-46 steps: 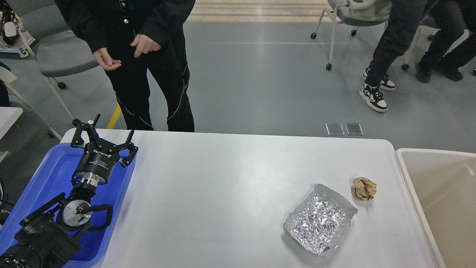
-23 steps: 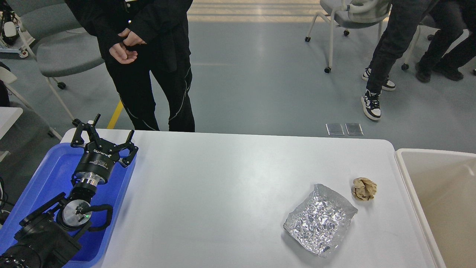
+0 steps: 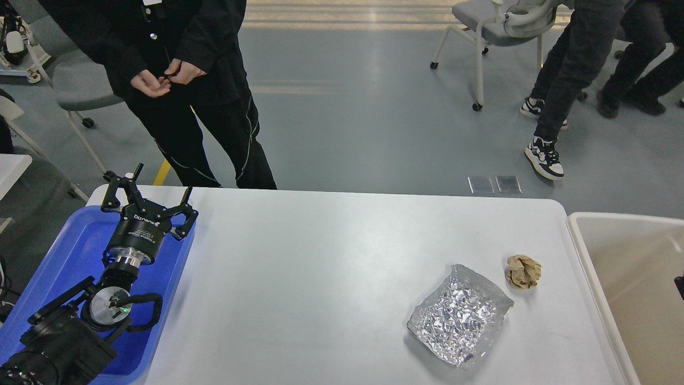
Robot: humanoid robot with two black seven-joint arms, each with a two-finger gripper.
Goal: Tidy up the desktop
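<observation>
The white desktop (image 3: 320, 278) fills the middle of the head view. A crumpled sheet of silver foil (image 3: 459, 315) lies on it at the front right. A crumpled ball of brown paper (image 3: 523, 271) sits just behind and to the right of the foil. My left gripper (image 3: 160, 184) is open and empty, and hangs over the far right edge of the blue tray (image 3: 69, 251) at the left. It is far from both scraps. A small dark sliver (image 3: 679, 286) shows at the right edge over the bin; I cannot tell what it is.
A beige bin (image 3: 630, 278) stands against the desktop's right edge. A person in black (image 3: 181, 91) stands just behind the far left edge. Chairs and other people's legs (image 3: 566, 80) are on the floor further back.
My left arm has not moved. The person behind the desk shifted left, and the legs at the back right moved. A dark sliver has appeared at the right edge.
</observation>
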